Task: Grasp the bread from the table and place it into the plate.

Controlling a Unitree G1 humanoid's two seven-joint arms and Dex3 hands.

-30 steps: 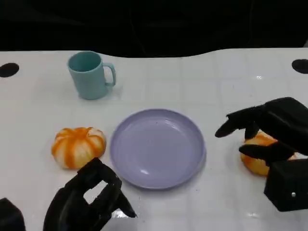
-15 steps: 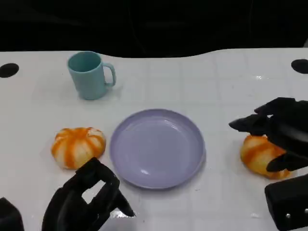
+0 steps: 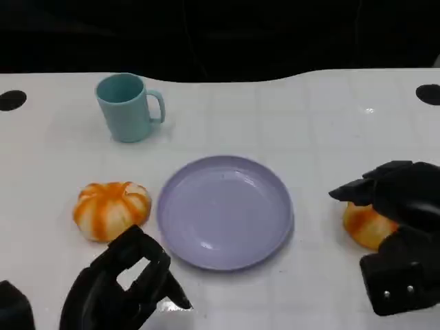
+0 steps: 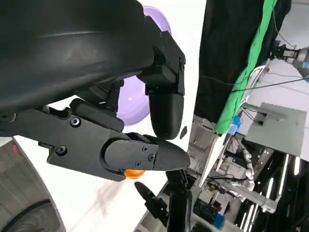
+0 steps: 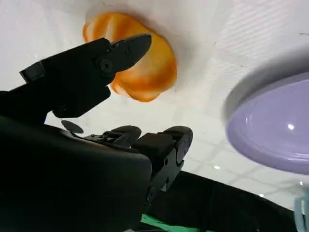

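A lilac plate (image 3: 225, 212) lies mid-table, its rim also in the right wrist view (image 5: 273, 121). One orange-and-white bread (image 3: 111, 208) sits to its left. A second bread (image 3: 366, 225) sits to its right, partly covered by my right hand (image 3: 402, 206). In the right wrist view that bread (image 5: 145, 67) lies between the thumb and the fingers of my right hand (image 5: 82, 145), which are spread around it with a gap showing. My left hand (image 3: 124, 289) hangs low in front of the left bread and holds nothing, fingers apart (image 4: 120, 121).
A teal cup (image 3: 127, 107) stands at the back left, handle to the right. Dark round holes mark the white table at the far left (image 3: 12, 100) and far right (image 3: 429, 93). The table's far edge meets a black backdrop.
My right hand has drawn back from the plate side and sunk lower over the right bread, hiding more of it. The breads, the plate and my left hand have stayed put.
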